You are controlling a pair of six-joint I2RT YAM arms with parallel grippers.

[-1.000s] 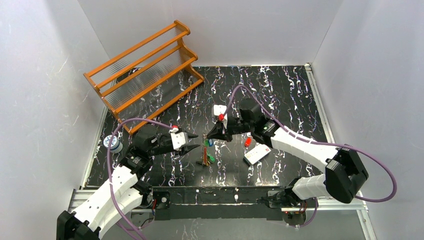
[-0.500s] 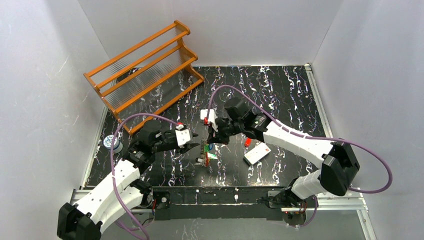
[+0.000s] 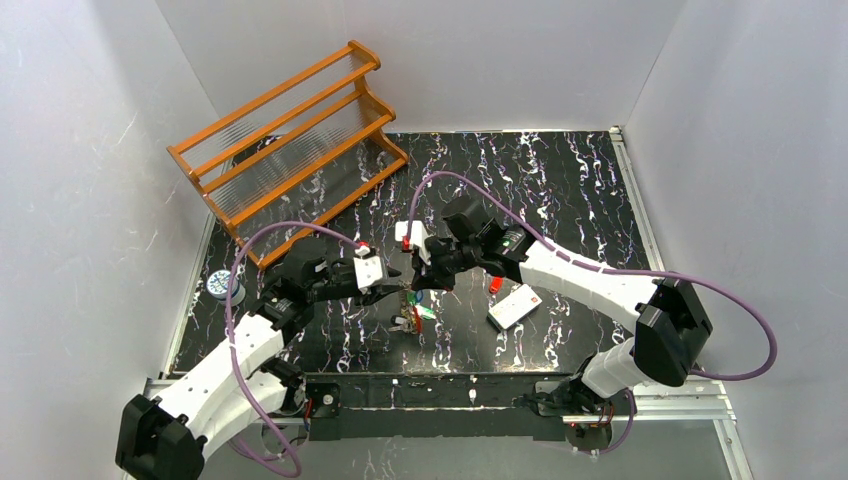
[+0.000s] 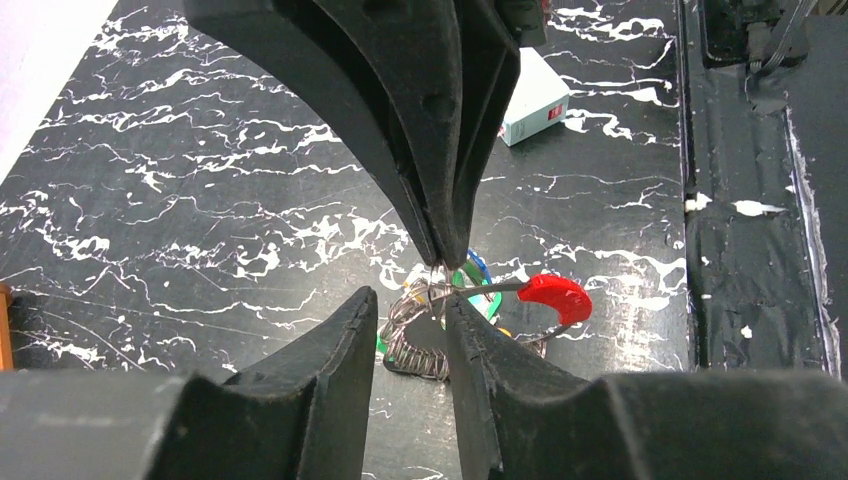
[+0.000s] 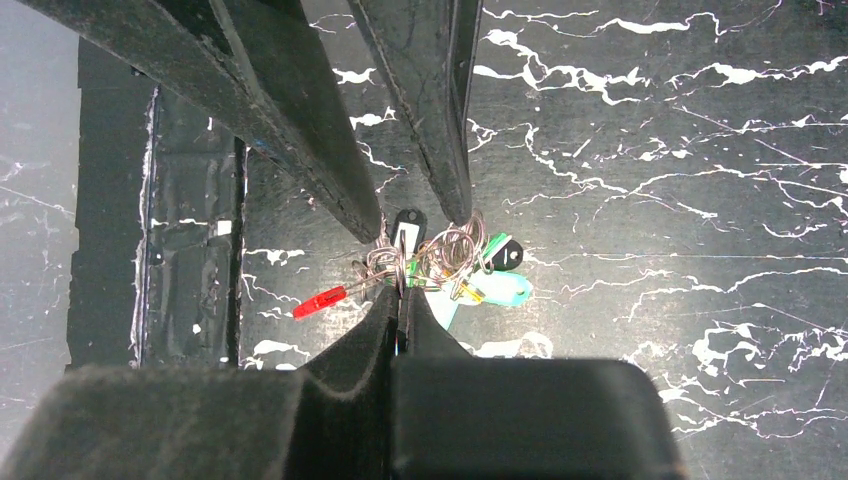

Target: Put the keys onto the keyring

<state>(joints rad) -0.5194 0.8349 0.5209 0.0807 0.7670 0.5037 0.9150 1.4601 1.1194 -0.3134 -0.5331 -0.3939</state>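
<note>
Top view: left gripper (image 3: 397,279) and right gripper (image 3: 419,280) are nearly tip to tip at frame centre. The keys (image 3: 415,312) are a coloured clump just below them. Single keys and jaw gaps don't resolve from here. A loose red key (image 3: 495,284) lies apart to the right, near the white box (image 3: 514,306). Orange rack (image 3: 290,148) is upper left.

Left wrist: its own fingers (image 4: 320,380) at the bottom edge stand apart. The keyring (image 4: 410,335) coils sit in the gap; can't tell if the pads touch them. The right gripper comes in from the top, jaws pressed together, pinching the ring wire at the tips. A ringed red key (image 4: 555,296) sticks out right. Green and blue heads are mostly hidden behind a finger.

Right wrist: its own fingers are shut at bottom centre, with the ring loops at the tip. The left fingers come in from the top and straddle a black tag (image 5: 405,225). Teal heads (image 5: 500,287) overlap; count unclear.
</note>
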